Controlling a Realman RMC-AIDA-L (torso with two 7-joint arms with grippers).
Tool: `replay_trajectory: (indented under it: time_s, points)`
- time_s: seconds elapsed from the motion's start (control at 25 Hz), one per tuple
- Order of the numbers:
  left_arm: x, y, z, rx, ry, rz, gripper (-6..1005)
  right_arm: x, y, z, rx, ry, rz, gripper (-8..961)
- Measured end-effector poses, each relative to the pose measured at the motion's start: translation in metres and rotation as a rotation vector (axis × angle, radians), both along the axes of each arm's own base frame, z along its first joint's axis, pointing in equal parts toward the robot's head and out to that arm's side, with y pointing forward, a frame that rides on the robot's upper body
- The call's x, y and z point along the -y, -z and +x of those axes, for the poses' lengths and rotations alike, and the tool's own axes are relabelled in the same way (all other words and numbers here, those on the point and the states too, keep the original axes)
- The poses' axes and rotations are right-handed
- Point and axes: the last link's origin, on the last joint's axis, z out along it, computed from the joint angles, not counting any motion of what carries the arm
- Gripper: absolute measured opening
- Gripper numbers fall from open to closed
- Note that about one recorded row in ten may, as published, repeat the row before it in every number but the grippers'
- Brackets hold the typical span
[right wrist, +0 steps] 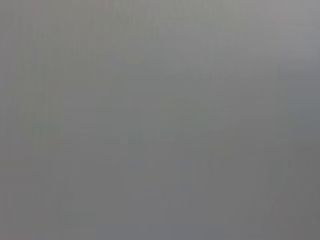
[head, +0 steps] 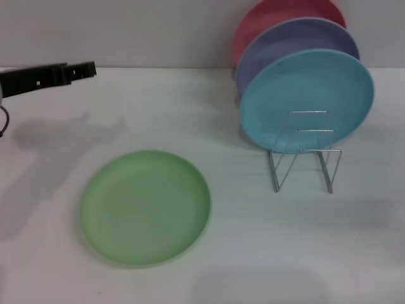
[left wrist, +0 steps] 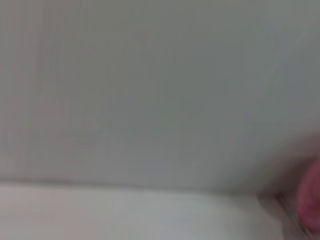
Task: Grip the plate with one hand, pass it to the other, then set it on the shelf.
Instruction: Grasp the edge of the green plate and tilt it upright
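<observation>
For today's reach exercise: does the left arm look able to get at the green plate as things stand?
Probably yes. The left claw hangs above the table's far left, and the green plate lies flat nearer the robot with nothing between them. The rack of plates stands off to the right.

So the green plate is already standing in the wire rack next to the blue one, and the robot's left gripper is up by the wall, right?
Not quite. In the head view the green plate lies flat on the table, apart from the wire rack. The blue plate does stand there, and the left gripper is up by the wall.
</observation>
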Motion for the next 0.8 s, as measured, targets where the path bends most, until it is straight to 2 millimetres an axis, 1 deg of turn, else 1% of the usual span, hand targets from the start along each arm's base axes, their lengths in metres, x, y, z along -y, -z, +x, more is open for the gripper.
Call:
replay_trajectory:
  time_s: [0.12,0.28,0.32,0.36,0.48,0.6,0.8]
  points:
    - [0.007,-0.007,-0.004,0.032,-0.070,-0.102,845,-0.002,-0.003,-0.001,0.004,-0.005,0.004,730]
    - [0.018,-0.008,-0.013,0.055,-0.150,-0.210,844,-0.007,-0.008,-0.003,0.010,-0.014,0.008,730]
    - [0.022,-0.008,-0.017,0.053,-0.188,-0.249,844,-0.010,-0.010,-0.004,0.014,-0.017,0.009,730]
    - [0.022,-0.008,-0.017,0.053,-0.188,-0.249,844,-0.010,-0.010,-0.004,0.014,-0.017,0.009,730]
    - [0.028,-0.005,-0.022,0.003,-0.264,-0.315,843,-0.014,-0.013,-0.007,0.019,-0.025,0.011,730]
    - [0.029,-0.001,-0.023,-0.044,-0.307,-0.360,843,-0.017,-0.015,-0.010,0.022,-0.035,0.014,729]
    - [0.025,0.012,-0.024,-0.067,-0.346,-0.432,842,-0.021,-0.016,-0.014,0.025,-0.047,0.016,729]
